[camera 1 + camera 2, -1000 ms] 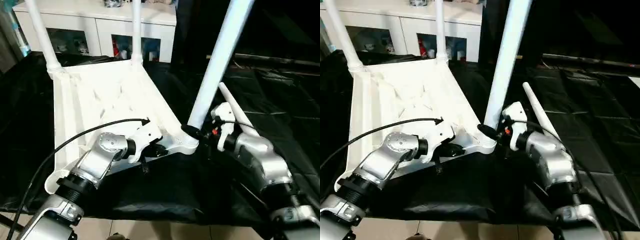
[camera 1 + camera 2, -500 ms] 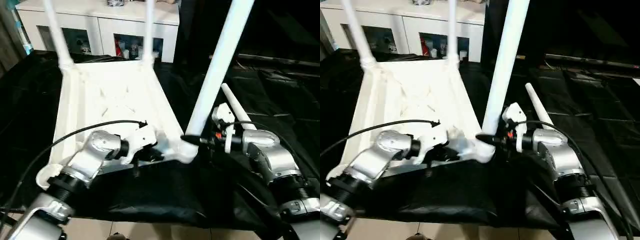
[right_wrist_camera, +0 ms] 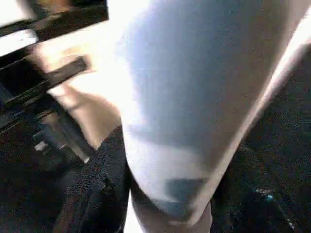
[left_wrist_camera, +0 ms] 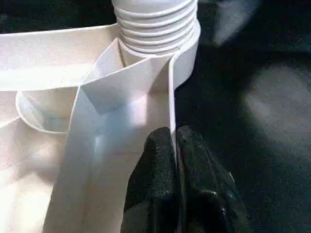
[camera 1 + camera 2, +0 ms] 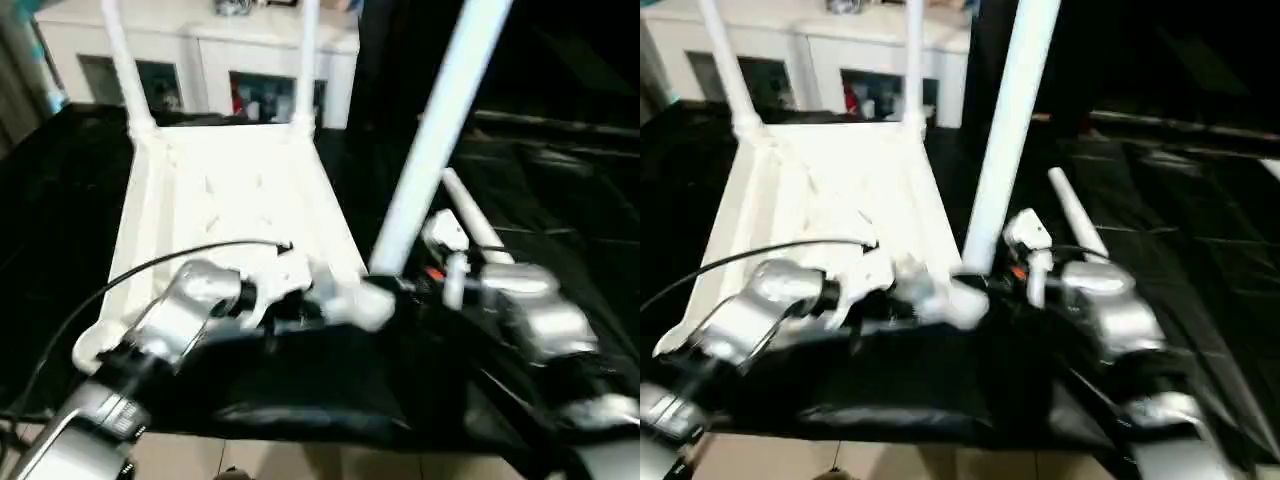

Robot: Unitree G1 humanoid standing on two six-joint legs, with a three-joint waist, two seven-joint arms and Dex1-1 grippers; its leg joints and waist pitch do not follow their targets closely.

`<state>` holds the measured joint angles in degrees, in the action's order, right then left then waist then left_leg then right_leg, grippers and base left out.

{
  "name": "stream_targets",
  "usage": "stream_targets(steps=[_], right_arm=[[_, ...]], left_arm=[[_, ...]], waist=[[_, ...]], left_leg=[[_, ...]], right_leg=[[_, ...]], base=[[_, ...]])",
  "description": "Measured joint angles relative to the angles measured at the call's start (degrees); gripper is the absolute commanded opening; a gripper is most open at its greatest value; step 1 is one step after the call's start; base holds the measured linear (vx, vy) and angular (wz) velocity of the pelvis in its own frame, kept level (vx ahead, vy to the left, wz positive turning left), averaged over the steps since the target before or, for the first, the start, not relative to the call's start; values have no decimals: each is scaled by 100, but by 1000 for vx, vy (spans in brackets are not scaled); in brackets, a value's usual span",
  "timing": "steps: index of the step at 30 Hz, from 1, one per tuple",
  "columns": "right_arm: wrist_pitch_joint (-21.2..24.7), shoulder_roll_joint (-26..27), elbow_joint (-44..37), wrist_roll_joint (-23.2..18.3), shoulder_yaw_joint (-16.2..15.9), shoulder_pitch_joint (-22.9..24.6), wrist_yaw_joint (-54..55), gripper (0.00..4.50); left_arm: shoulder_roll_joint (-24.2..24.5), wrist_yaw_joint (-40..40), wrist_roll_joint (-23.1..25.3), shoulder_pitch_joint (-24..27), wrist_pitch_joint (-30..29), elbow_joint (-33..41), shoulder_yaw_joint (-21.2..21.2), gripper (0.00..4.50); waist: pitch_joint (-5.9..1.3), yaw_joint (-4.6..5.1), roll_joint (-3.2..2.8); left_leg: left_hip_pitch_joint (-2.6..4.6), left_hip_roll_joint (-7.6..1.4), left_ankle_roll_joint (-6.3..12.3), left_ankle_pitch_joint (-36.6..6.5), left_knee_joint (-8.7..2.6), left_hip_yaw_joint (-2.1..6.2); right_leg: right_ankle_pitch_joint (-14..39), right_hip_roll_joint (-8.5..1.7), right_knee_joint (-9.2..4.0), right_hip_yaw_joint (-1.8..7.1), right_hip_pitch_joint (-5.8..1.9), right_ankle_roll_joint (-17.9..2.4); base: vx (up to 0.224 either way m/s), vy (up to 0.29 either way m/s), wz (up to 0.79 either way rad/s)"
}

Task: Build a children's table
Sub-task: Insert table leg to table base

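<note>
three legs stand in tabletop, fourth loose.

A thick white leg runs slantwise across the right wrist view, blurred and very close. The right tool is closed around it, one black finger pressed against its side. Dark cloth lies behind the leg.
</note>
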<state>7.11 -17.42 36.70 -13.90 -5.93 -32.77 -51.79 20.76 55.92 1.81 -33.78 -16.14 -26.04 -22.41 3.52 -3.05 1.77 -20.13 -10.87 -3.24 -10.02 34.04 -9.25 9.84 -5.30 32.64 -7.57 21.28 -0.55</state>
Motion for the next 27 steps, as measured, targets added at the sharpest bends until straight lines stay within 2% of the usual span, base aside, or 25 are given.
stream_targets(steps=[1, 2, 3, 4, 5, 6, 7, 8, 9, 10, 11, 14, 15, 17, 27], right_arm=[[15, 111, 134, 5, 75, -80, 323, 187], [20, 242, 253, 12, 154, -153, 713, 187], [28, 397, 350, 15, 249, -207, 1168, 187], [30, 461, 408, 15, 318, -235, 1392, 187], [45, 528, 474, 18, 331, -335, 1587, 187], [47, 663, 579, 43, 353, -460, 1940, 187], [49, 806, 768, 78, 388, -630, 2307, 187], [52, 952, 989, 127, 445, -825, 2708, 187], [61, 1075, 1211, 172, 513, -978, 3130, 187], [61, 1140, 1340, 188, 558, -1071, 3337, 187], [61, 1200, 1436, 227, 573, -1155, 3522, 187], [7, 1442, 1724, 329, 650, -1354, 4053, 187], [4, 1483, 1783, 352, 655, -1394, 4160, 187], [3, 1549, 1814, 355, 660, -1421, 4246, 187], [-118, 1671, 2128, 481, 767, -1650, 4369, 187]], left_arm=[[-118, -201, 14, -41, -120, -77, 54, 0], [-256, -422, 23, -113, -258, -184, 114, 0], [-402, -659, 35, -232, -460, -287, 135, 0], [-500, -817, 41, -283, -589, -318, 138, 0], [-552, -959, 39, -304, -660, -322, 203, 0], [-650, -1154, 43, -356, -787, -370, 275, 0], [-737, -1349, 81, -424, -908, -433, 337, 0], [-860, -1554, 153, -538, -1030, -515, 353, 0], [-1006, -1783, 234, -607, -1135, -568, 356, 0], [-1094, -1932, 259, -622, -1185, -579, 357, 0], [-1167, -2060, 300, -627, -1232, -579, 357, 0], [-1424, -2476, 414, -641, -1443, -583, 363, 0], [-1460, -2553, 414, -643, -1513, -577, 364, 0], [-1484, -2613, 413, -641, -1673, -499, 373, 0], [-1440, -2688, 415, -546, -1891, -245, 456, 0]], waist=[[35, 69, -58], [62, 100, -100], [84, 125, -104], [67, 108, -17], [43, 94, 95], [40, 60, 84], [34, 42, 38], [33, 22, -28], [17, 18, -70], [8, 47, -84], [-1, 79, -86], [-25, 118, -73], [-31, 114, -72], [-36, 111, -63], [-69, 121, -26]], left_leg=[[0, -30, 0, 0, 1, 55], [-20, -58, -1, 0, -15, 76], [-72, -52, -2, 1, -7, 54], [-57, -45, -3, 1, -15, -64], [-14, -5, -7, 2, -8, -91], [-24, 14, -51, -38, -11, -60], [-54, 17, -85, -109, 54, -2], [-126, 11, -99, -105, 53, 81], [-146, -9, -173, -54, 58, 171], [-167, -30, -191, -44, 50, 213], [-177, -46, -193, -44, 39, 236], [-160, -45, -193, -44, 26, 218], [-118, -46, -192, -44, 24, 212], [-96, -47, -192, -44, 19, 208], [-84, -47, -192, -46, -25, 185]], right_leg=[[7, -4, -98, -127, -77, 1], [25, 5, -98, -178, -150, -20], [231, -12, 206, -100, -111, -187], [284, -25, 417, 42, -125, -222], [318, -38, 456, 165, -84, -25], [332, -27, 446, 175, 8, 10], [333, -46, 431, 121, 5, 10], [333, -58, 433, 25, 18, 9], [331, -56, 395, -87, 26, 8], [328, -33, 340, -137, 19, 1], [308, 5, 290, -136, 17, -32], [229, 7, 247, -129, 15, -94], [229, 7, 246, -127, 5, -93], [229, 6, 241, -127, -4, -93], [226, 7, 233, -110, 13, -93]], base=[[-65, 44, -8], [-120, 32, -5], [-120, 32, -5], [0, 0, 0], [21, -80, -12], [21, -80, -12], [11, -29, -43], [40, 16, -50], [40, 16, -50], [11, 11, -26], [0, 0, 0], [0, 0, 0], [0, 0, 0], [0, 0, 0], [0, 0, 0]])
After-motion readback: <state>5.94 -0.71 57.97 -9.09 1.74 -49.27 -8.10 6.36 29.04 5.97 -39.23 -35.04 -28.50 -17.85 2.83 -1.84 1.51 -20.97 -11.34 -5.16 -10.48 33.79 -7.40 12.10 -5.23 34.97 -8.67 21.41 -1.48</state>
